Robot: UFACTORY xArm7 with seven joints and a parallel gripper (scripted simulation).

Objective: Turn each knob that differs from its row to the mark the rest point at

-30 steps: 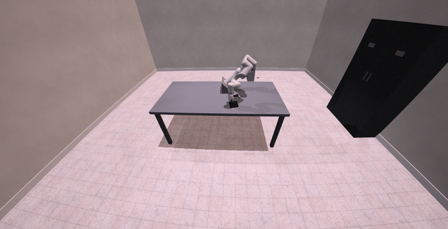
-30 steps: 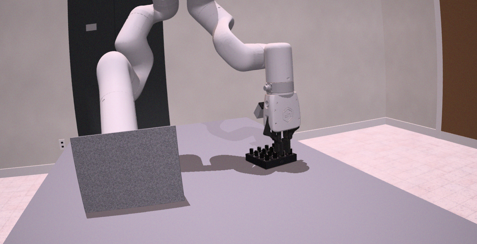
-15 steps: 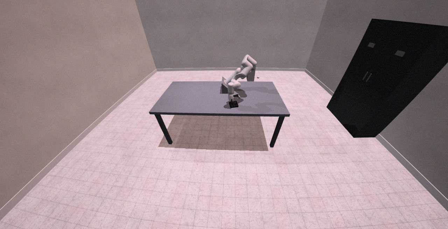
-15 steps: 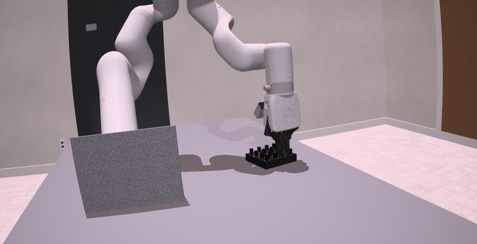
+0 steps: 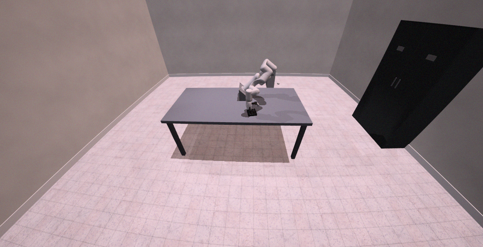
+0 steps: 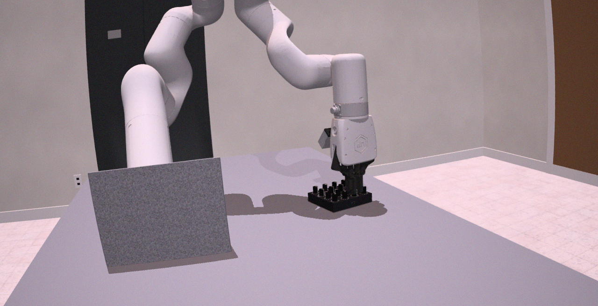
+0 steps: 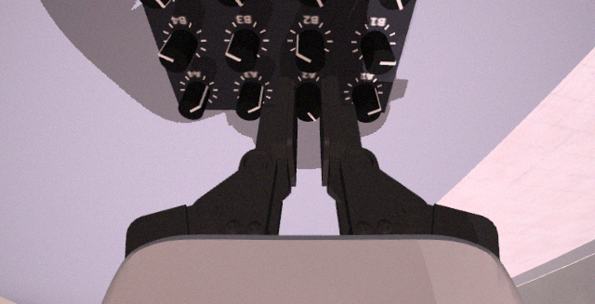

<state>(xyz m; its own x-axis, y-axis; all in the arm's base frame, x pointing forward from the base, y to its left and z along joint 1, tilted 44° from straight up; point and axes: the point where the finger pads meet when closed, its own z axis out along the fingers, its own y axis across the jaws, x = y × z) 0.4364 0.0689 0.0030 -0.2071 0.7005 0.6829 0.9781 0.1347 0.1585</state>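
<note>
The black knob box [image 5: 252,114] [image 6: 340,207] [image 7: 277,64] stands on the table, its socket side toward the exterior camera. My gripper [image 6: 354,192] [image 7: 308,100] points down at row A and is shut on knob A2 [image 7: 308,103], one finger on each side. In the wrist view A2's line points to the lower right. The lines of knobs A1 [image 7: 365,101], A3 [image 7: 248,104] and A4 [image 7: 191,104] point right and slightly up. Knob B1 [image 7: 377,50] points right; B2 [image 7: 310,50], B3 [image 7: 244,48] and B4 [image 7: 178,50] point left and slightly up. Row D is outside the wrist view.
The grey table [image 5: 206,107] [image 6: 292,258] carries the box and the arm's base mount [image 6: 163,216]. Knobs A1 and A3 stand close to the outer sides of the fingers. A dark cabinet [image 5: 415,76] stands well away from the table.
</note>
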